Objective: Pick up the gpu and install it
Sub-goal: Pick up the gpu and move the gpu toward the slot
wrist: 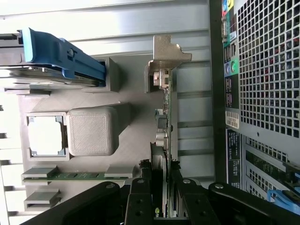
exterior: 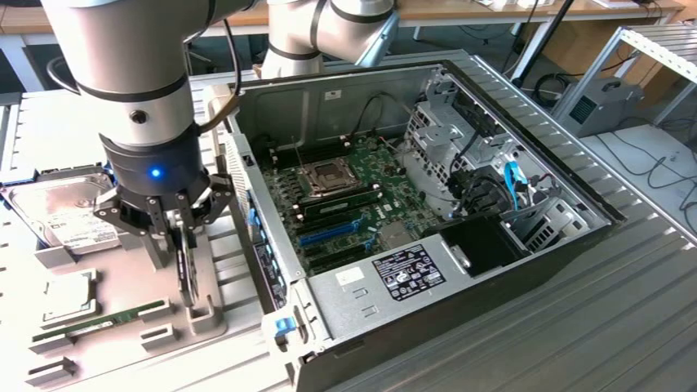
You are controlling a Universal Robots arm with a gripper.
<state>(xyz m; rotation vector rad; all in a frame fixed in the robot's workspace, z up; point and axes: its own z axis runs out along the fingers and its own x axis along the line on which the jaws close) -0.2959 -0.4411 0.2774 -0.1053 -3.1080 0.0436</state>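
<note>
We have the hand (exterior: 178, 237) clenched on the upper edge of the gpu (wrist: 165, 117), which hangs on edge just above its gray holder (exterior: 201, 314) on the desk (exterior: 610, 327), at 9 o'clock from the open computer case (exterior: 544, 269) in the exterior view. The grip sits away from the metal bracket (wrist: 166, 54), so we judge the card could pivot or knock the case wall just beside it.
</note>
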